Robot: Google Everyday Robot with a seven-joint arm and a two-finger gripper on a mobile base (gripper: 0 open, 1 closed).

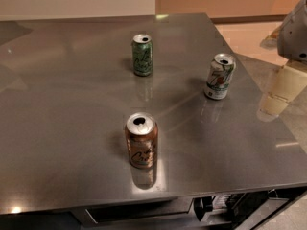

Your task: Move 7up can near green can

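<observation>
The 7up can [219,76], white with green lettering and a small red-orange mark, stands upright on the right side of the grey metal table [62,109]. The green can [142,54] stands upright at the back middle, well to the left of the 7up can and apart from it. My gripper [280,92] is at the right edge of the view, to the right of the 7up can and not touching it, with its grey wrist above it. It holds nothing that I can see.
A brown-orange can [141,140] stands upright near the table's front edge, in the middle. The table's right edge runs just past the 7up can, with pale floor [249,35] beyond. A wall lies behind the table.
</observation>
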